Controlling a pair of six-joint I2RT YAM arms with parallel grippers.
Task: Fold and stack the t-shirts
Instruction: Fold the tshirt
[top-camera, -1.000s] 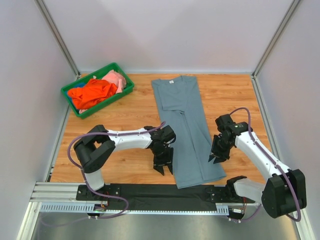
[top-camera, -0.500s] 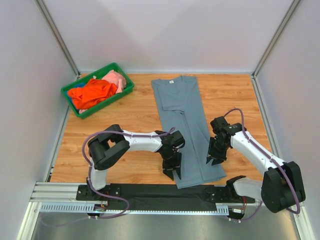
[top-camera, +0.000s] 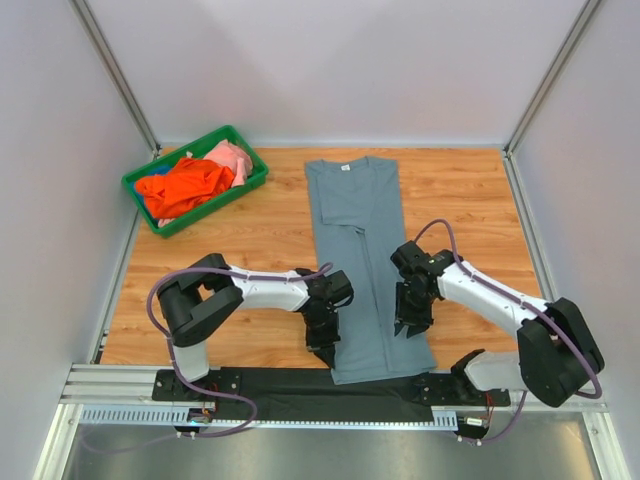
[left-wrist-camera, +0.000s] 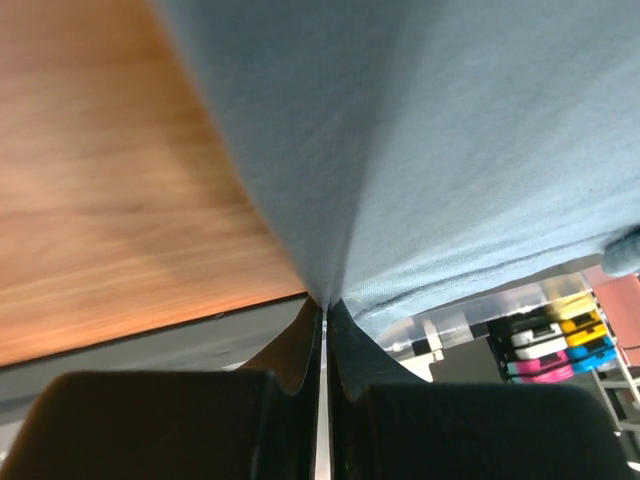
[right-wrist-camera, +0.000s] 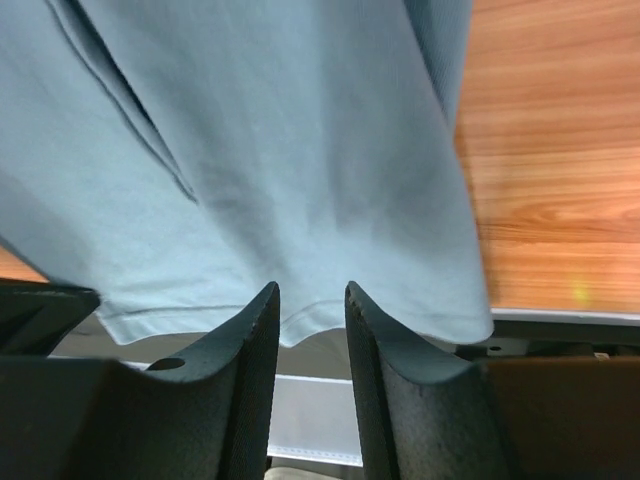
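Left arm (top-camera: 262, 290) and right arm (top-camera: 492, 296): white shells, chunky black joints, a purple cable (top-camera: 150, 305) looping off each. Fingers (right-wrist-camera: 240, 400) are matte black wedges. Black base rail (top-camera: 300, 382) along the bottom edge.

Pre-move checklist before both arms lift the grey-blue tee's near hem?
1. Left gripper clamped on the grey-blue t-shirt: ok, jaws shut on fabric at the near left corner.
2. Right gripper clamped on the hem: not ok, jaws apart, the hem edge sits just past the fingertips.
3. Left grip holds every layer: cannot tell, only one pinched crease shows.
4. Shirt folded lengthwise, collar at the far end: ok.
5. Green bin out of the fold path: ok, it stands far left, apart from the shirt.
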